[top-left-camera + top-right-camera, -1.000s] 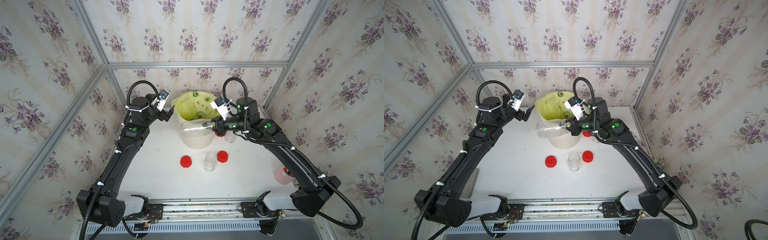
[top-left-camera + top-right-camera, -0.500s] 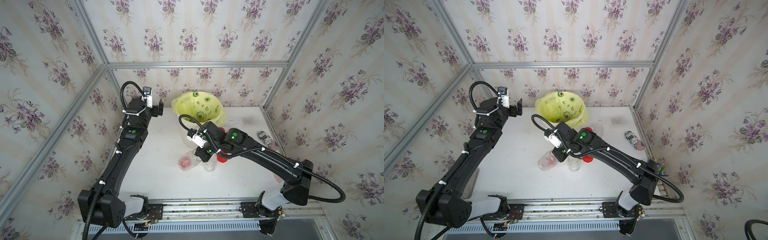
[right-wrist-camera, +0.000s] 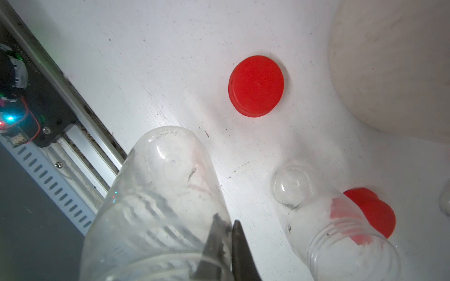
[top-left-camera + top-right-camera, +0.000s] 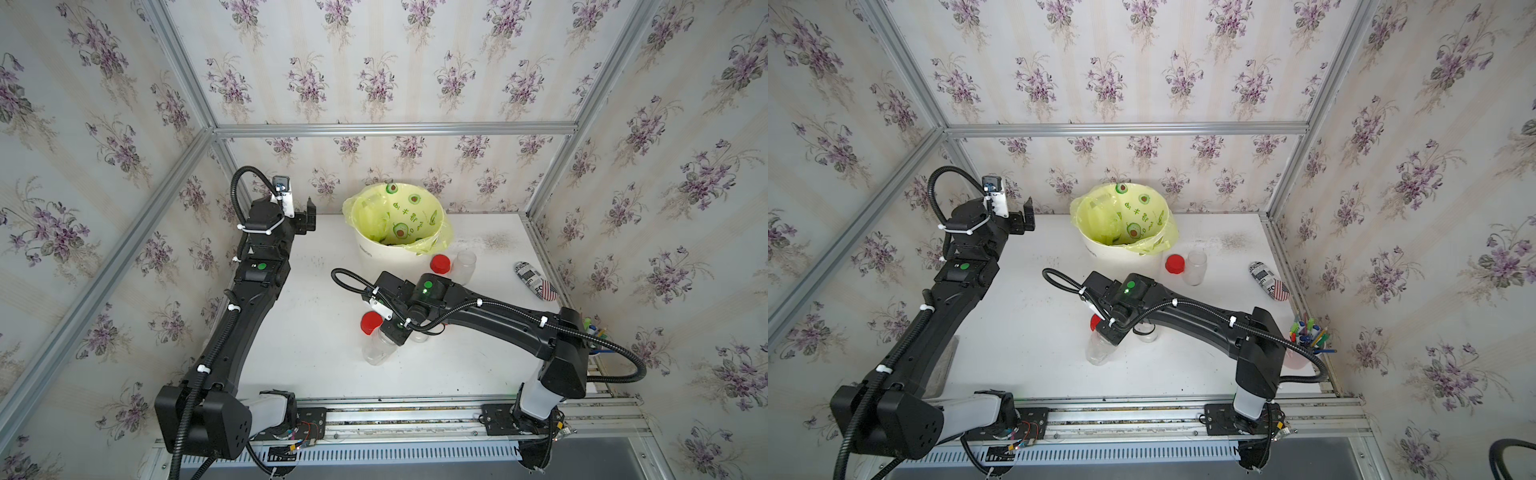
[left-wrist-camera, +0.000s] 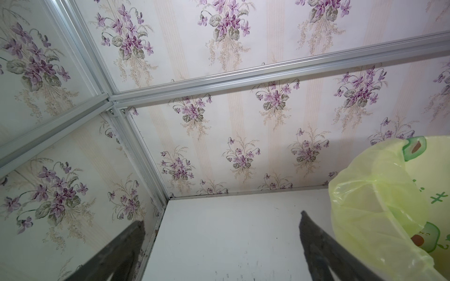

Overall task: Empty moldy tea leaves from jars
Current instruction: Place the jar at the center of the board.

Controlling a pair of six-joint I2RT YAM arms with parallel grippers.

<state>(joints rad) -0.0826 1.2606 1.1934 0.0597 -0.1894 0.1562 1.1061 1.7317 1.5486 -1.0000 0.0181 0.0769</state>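
My right gripper (image 3: 225,220) is shut on the wall of a clear, lidless jar (image 3: 158,194), one finger inside and one outside. In both top views that jar (image 4: 378,347) (image 4: 1098,349) hangs tilted, low over the table's front middle. Tea leaves show only as a few dark specks (image 3: 192,174) on its wall. A second open jar (image 3: 316,219) (image 4: 1146,332) stands beside it, and a third (image 4: 463,266) by the bin. Red lids (image 4: 371,322) (image 4: 440,264) (image 3: 372,211) lie loose. My left gripper (image 5: 221,219) (image 4: 307,218) is open and empty at the back left.
The white bin (image 4: 374,257) with its yellow-green liner (image 5: 377,194) stands at the back middle. A patterned pouch (image 4: 536,279) lies at the right edge, and a cup of pens (image 4: 1308,336) stands in front of it. The front rail (image 4: 395,411) runs close in front of the held jar.
My right arm has swung the jar from the bin's rim down and forward to the table near the front lid. My left arm has drawn back from the bin towards the back left corner.
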